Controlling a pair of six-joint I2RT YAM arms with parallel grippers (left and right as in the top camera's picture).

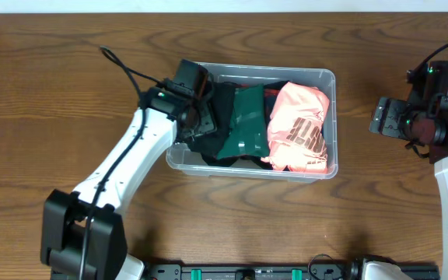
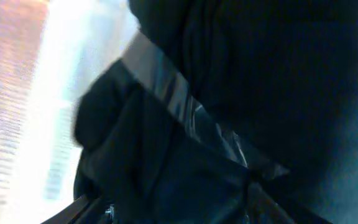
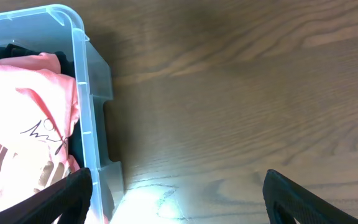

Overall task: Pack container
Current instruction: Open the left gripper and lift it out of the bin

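Though dark and grainy, wooden table (image 1: pixel 53 62) (container (image 1: pixel 247 172) centred)

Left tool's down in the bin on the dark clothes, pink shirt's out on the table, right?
No: the pink shirt lies inside the bin, at its right end, per the overhead view. The left tool is down in the bin at the dark clothes.

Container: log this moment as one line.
container: holds black fabric, green garment, pink printed shirt | left gripper: in container at black fabric, grip unclear | right gripper: open, empty, outside container
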